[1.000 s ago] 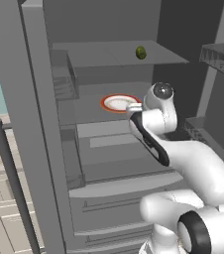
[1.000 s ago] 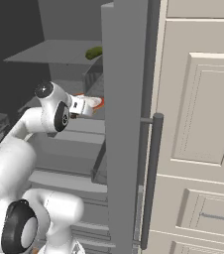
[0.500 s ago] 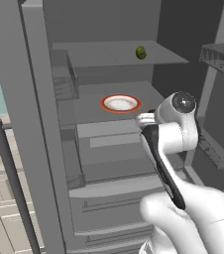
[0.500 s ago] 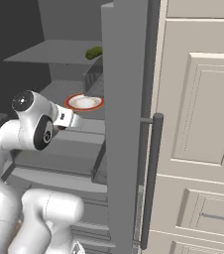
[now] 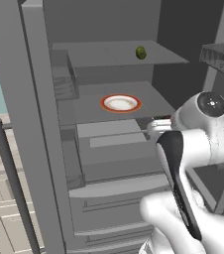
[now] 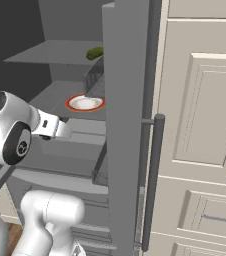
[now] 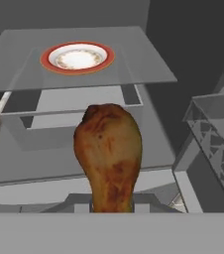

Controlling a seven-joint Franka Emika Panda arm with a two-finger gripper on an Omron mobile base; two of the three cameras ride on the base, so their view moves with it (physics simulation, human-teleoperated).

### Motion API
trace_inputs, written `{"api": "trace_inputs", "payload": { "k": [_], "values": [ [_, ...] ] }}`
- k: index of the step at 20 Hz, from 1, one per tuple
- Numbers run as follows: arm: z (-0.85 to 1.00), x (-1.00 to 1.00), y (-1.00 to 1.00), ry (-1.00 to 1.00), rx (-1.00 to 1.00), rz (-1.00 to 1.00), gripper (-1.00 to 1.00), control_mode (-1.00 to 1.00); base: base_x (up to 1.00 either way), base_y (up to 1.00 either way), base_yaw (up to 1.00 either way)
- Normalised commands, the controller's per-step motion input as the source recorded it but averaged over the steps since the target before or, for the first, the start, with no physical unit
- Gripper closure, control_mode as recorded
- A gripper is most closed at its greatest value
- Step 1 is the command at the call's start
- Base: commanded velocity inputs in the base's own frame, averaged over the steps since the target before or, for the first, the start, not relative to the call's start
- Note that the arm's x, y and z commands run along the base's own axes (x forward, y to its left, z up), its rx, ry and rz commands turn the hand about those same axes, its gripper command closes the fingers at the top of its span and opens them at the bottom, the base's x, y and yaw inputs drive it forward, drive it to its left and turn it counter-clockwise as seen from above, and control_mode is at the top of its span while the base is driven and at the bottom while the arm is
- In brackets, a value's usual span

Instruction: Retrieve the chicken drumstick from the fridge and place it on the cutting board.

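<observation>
The chicken drumstick [image 7: 109,154], a brown-reddish lump, stands upright in the middle of the hand view with its thin end down between my fingers. My gripper [image 5: 153,127] is shut on it, just in front of the open fridge [image 5: 29,99] and below the plate shelf. From the right base view the gripper [image 6: 66,131] points into the fridge [image 6: 125,100], over the drawer level. The cutting board is out of view.
A red-rimmed white plate [image 7: 77,57] lies bare on the middle shelf [image 5: 121,103]. On the top shelf sits a small green fruit [image 5: 140,52]. Door racks [image 7: 210,134] stand at the right, a door with a dark handle [image 6: 152,180] beside cream cabinets.
My arm has drawn back and down from the plate shelf toward the front of the fridge, with the drumstick still in the gripper. The plate stays on the shelf.
</observation>
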Motion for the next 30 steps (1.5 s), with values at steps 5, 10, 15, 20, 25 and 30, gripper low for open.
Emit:
{"api": "trace_inputs", "payload": {
  "k": [5,10,15,20,25,30],
  "values": [
    [0.28,-0.99,0.04,0.09,0.0,0.08,1.0,-1.0,0.0,0.0,0.0],
    [0.03,-0.96,0.03,0.0,0.02,0.17,1.0,-1.0,0.0,0.0,0.0],
    [0.0,-0.38,0.0,0.04,0.0,0.02,1.0,-1.0,0.0,0.0,0.0],
    [-0.01,0.0,0.0,0.0,0.0,0.0,1.0,-1.0,0.0,0.0,0.0],
    [0.0,0.0,0.0,0.0,0.0,0.0,1.0,-1.0,0.0,0.0,0.0],
    [0.0,0.0,0.0,0.0,0.0,0.0,1.0,-1.0,0.0,0.0,0.0]
  ]
}}
